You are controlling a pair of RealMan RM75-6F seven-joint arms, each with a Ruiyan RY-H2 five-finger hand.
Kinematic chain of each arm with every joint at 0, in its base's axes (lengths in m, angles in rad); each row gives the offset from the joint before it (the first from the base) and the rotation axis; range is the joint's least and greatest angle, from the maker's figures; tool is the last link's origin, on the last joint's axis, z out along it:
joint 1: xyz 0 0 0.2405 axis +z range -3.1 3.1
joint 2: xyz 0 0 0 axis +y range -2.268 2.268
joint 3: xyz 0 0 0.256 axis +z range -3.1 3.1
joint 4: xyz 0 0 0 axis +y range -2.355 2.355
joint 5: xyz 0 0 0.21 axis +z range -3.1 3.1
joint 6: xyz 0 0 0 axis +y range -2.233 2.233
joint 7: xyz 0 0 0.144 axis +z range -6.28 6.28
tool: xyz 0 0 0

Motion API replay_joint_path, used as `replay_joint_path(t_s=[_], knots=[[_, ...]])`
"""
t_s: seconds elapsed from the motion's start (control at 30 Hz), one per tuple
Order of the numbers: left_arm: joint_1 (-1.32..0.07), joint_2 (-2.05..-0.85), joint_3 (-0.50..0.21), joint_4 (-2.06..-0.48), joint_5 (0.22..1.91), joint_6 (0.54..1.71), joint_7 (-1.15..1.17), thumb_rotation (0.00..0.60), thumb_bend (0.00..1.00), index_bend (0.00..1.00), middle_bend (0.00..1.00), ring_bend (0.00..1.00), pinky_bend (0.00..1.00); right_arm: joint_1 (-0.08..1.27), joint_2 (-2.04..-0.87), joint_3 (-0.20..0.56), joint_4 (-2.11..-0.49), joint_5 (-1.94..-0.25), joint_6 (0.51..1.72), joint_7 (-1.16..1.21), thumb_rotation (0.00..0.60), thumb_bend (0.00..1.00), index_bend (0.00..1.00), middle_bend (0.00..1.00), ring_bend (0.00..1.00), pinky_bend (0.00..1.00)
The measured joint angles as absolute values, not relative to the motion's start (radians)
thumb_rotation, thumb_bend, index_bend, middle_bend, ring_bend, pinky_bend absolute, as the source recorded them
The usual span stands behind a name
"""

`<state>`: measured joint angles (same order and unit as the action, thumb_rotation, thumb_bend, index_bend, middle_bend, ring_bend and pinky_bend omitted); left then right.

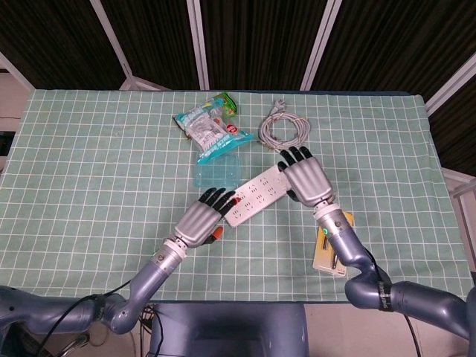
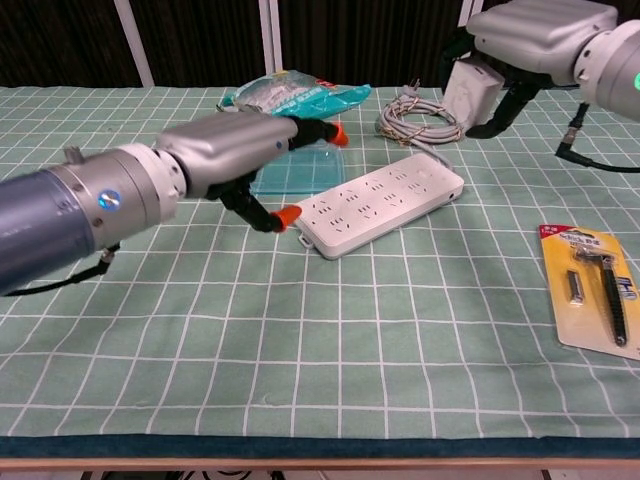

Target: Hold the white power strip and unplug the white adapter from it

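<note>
The white power strip (image 2: pixel 385 204) lies flat on the green checked cloth, also visible from above (image 1: pixel 258 197), with none of its sockets occupied. My right hand (image 2: pixel 535 35) is raised high at the upper right and grips the white adapter (image 2: pixel 470 92), well clear of the strip. In the head view the right hand (image 1: pixel 306 179) covers the adapter. My left hand (image 2: pixel 238 148) hovers above the strip's near left end, fingers stretched out and apart, holding nothing and not touching the strip. From above, the left hand (image 1: pixel 203 217) sits just left of the strip's end.
A clear blue container (image 2: pixel 292 168) stands behind the strip, with a snack bag (image 2: pixel 290 95) beyond it. A coiled grey cable (image 2: pixel 418 115) lies at the back right. A yellow carded tool pack (image 2: pixel 592 290) lies at the right front.
</note>
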<state>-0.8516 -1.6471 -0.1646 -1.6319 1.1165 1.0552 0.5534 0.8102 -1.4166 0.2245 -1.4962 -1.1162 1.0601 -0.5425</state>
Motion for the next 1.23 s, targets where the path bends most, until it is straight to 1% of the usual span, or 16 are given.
replay_joint_path(t_s=[0.03, 0.1, 0.2, 0.3, 0.37, 0.47, 0.57, 0.73, 0.9, 0.97, 1.03, 1.07, 1.1, 1.23], knots=[[-0.844, -1.629, -0.167, -1.651, 1.123, 1.07, 0.551, 0.6, 0.35, 0.11, 0.04, 0.0, 0.1, 0.803, -1.41, 0.221, -1.505, -1.106, 1.062, -0.55, 0.6, 0.54, 0.41, 0.21, 0.14, 0.21], [-0.823, -1.582, -0.17, -1.695, 1.14, 1.102, 0.543, 0.6, 0.33, 0.11, 0.04, 0.0, 0.1, 0.79, -1.396, 0.211, -1.525, -1.071, 1.063, -0.577, 0.6, 0.5, 0.27, 0.15, 0.09, 0.18], [-0.782, -1.513, -0.161, -1.755, 1.169, 1.149, 0.53, 0.6, 0.32, 0.11, 0.04, 0.0, 0.1, 0.774, -1.379, 0.197, -1.559, -1.0, 1.066, -0.63, 0.6, 0.47, 0.18, 0.11, 0.05, 0.15], [-0.73, -1.443, -0.137, -1.804, 1.205, 1.198, 0.512, 0.6, 0.31, 0.11, 0.04, 0.0, 0.1, 0.758, -1.366, 0.181, -1.598, -0.915, 1.077, -0.699, 0.6, 0.39, 0.05, 0.06, 0.01, 0.13], [-0.697, -1.403, -0.118, -1.823, 1.225, 1.225, 0.499, 0.6, 0.29, 0.11, 0.04, 0.0, 0.1, 0.747, -1.361, 0.17, -1.622, -0.871, 1.093, -0.737, 0.6, 0.38, 0.01, 0.04, 0.0, 0.12], [-0.639, -1.339, -0.081, -1.843, 1.256, 1.269, 0.468, 0.6, 0.27, 0.11, 0.04, 0.0, 0.1, 0.726, -1.354, 0.155, -1.658, -0.841, 1.131, -0.763, 0.6, 0.36, 0.0, 0.01, 0.0, 0.09], [-0.581, -1.282, -0.043, -1.853, 1.289, 1.315, 0.427, 0.6, 0.26, 0.11, 0.04, 0.0, 0.1, 0.698, -1.344, 0.141, -1.685, -0.86, 1.173, -0.748, 0.6, 0.36, 0.0, 0.0, 0.0, 0.09], [-0.475, -1.218, 0.026, -1.846, 1.343, 1.395, 0.346, 0.6, 0.25, 0.11, 0.04, 0.0, 0.1, 0.629, -1.318, 0.105, -1.719, -0.947, 1.234, -0.662, 0.6, 0.36, 0.0, 0.0, 0.0, 0.05], [-0.367, -1.165, 0.081, -1.817, 1.395, 1.493, 0.253, 0.6, 0.15, 0.11, 0.03, 0.0, 0.1, 0.532, -1.289, 0.04, -1.72, -1.087, 1.31, -0.527, 0.6, 0.36, 0.0, 0.0, 0.0, 0.04], [-0.33, -1.149, 0.095, -1.804, 1.408, 1.53, 0.223, 0.6, 0.1, 0.1, 0.02, 0.0, 0.1, 0.494, -1.282, 0.014, -1.711, -1.137, 1.343, -0.47, 0.6, 0.34, 0.0, 0.0, 0.0, 0.03], [-0.287, -1.131, 0.112, -1.78, 1.427, 1.576, 0.182, 0.6, 0.08, 0.08, 0.01, 0.0, 0.09, 0.45, -1.276, -0.014, -1.688, -1.199, 1.384, -0.392, 0.6, 0.3, 0.0, 0.0, 0.0, 0.02], [-0.268, -1.124, 0.119, -1.767, 1.435, 1.592, 0.165, 0.6, 0.08, 0.07, 0.01, 0.0, 0.09, 0.431, -1.275, -0.026, -1.673, -1.227, 1.402, -0.356, 0.6, 0.27, 0.0, 0.0, 0.0, 0.01], [-0.244, -1.115, 0.127, -1.747, 1.444, 1.61, 0.144, 0.6, 0.07, 0.06, 0.0, 0.0, 0.08, 0.396, -1.274, -0.047, -1.643, -1.275, 1.437, -0.296, 0.6, 0.26, 0.0, 0.0, 0.0, 0.0], [-0.184, -1.1, 0.145, -1.683, 1.46, 1.646, 0.098, 0.6, 0.07, 0.03, 0.0, 0.0, 0.05, 0.303, -1.273, -0.091, -1.551, -1.359, 1.525, -0.166, 0.6, 0.25, 0.0, 0.0, 0.0, 0.0]])
